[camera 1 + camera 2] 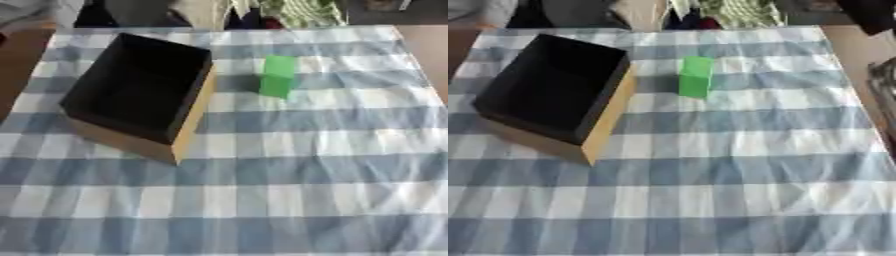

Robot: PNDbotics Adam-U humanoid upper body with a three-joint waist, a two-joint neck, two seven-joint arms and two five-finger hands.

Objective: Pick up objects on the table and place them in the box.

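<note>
Green block (278, 76) stands upright on the blue-checked tablecloth (289, 190), just right of the open cardboard box (140, 95), not touching it. Neither hand shows, so finger state unknown.

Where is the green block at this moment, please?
The green block stands on the checked tablecloth, toward the far side, just right of the open box and apart from it.

Little of me shows, and only in 1 of my 2 views: a black bulk in the upper right corner of the right eye view, apparently part of my right arm (870, 15). It is matt and rounded, narrowing downward - too blurred to make out seams, screws or cables.
</note>
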